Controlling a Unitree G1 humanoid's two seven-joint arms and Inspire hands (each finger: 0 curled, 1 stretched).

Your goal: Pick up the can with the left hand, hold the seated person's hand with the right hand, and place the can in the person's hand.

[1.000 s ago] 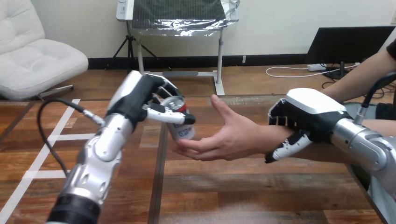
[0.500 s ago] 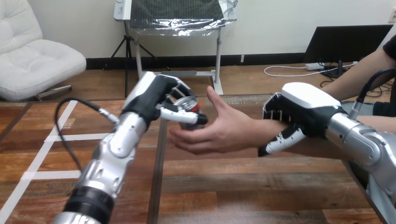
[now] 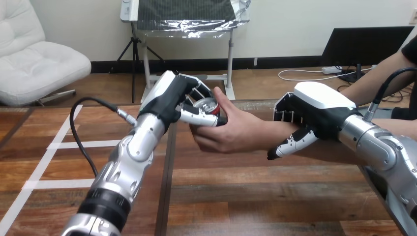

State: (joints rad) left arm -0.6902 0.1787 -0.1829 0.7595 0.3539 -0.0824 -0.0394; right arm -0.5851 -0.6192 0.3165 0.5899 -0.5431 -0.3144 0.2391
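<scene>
The can (image 3: pixel 205 105) hung clear of an open palm a second ago. Now it sits inside the person's hand (image 3: pixel 231 133), whose fingers have closed under it and whose thumb has come up against its 3 o'clock side. Only its silver top and a strip of red show between the two grips, well above the surface (image 3: pixel 231 196).

My left robot hand (image 3: pixel 173 98) still grips it from 9 o'clock, fingers curled over the top edge and thumb laid across the front, so both of us are on the can at once. Over that second my left arm carried it toward 2 o'clock to meet the palm.

Out at 3 o'clock, my right robot hand (image 3: pixel 314 110) stays empty above the person's forearm, as before.

I judge the handover nearly finished. The person seems to have the weight, and what remains is to loosen my left fingers and back off toward 9 o'clock without dragging the can.
</scene>
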